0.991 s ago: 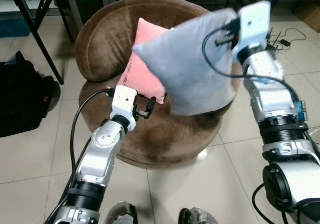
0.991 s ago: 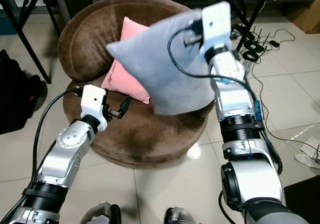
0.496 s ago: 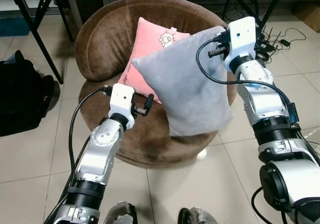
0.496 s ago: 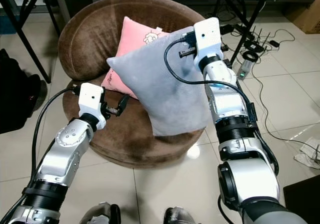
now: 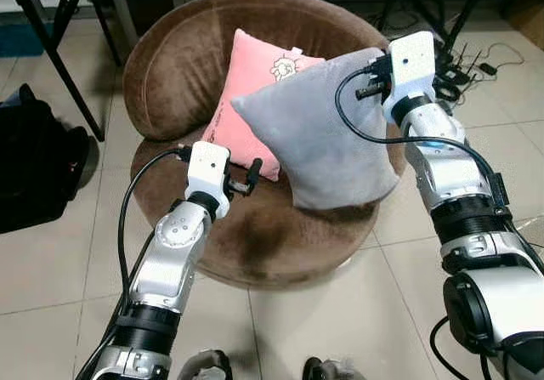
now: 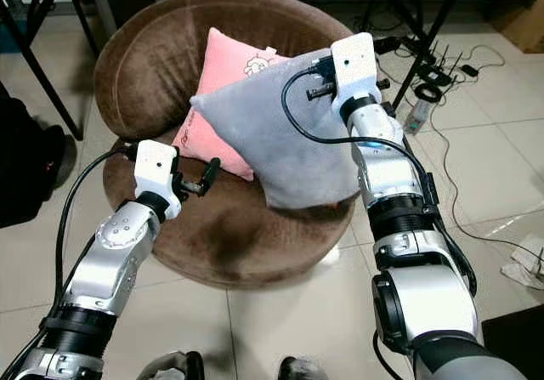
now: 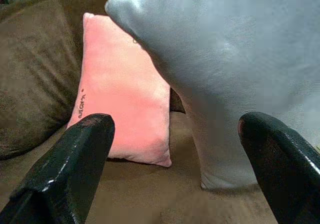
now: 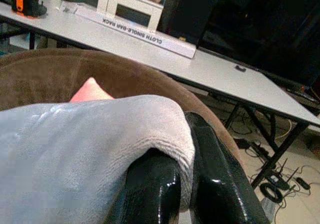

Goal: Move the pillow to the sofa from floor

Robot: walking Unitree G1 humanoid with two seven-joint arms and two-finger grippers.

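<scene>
Placement step, near its end by the look of it. Grey pillow (image 5: pixel 319 133) down on the seat of the round brown sofa (image 5: pixel 178 74), lower edge touching the cushion, upper body leaning back toward the backrest and overlapping the pink pillow (image 5: pixel 251 99) that stands just behind and to the robot's left of it. No longer on the floor; resting mostly on the sofa, though one upper corner is pinched.

Right gripper (image 8: pixel 187 184) at that top corner, near the sofa's right rim: two black fingers (image 8: pixel 220 179) pressed together on a fold of grey fabric, cloth bulging over the nearer finger. Right arm reaching up and forward from the robot's right side.

Left gripper (image 7: pixel 175 159) hovering low over the seat front, fingers spread wide, holding nothing; grey pillow and pink pillow both straight ahead between the two fingertips, apart from them.

Beyond the sofa: a white table (image 8: pixel 150 43), cables on the tiled floor (image 5: pixel 476 61), a black bag (image 5: pixel 38 167) off to the left.

Next move, as judged: part the right fingers to let go of the corner, then draw that arm back and up without dragging the fabric. Worth watching whether the pillow slumps forward off the seat edge once released; left gripper well placed to steady it if so.
</scene>
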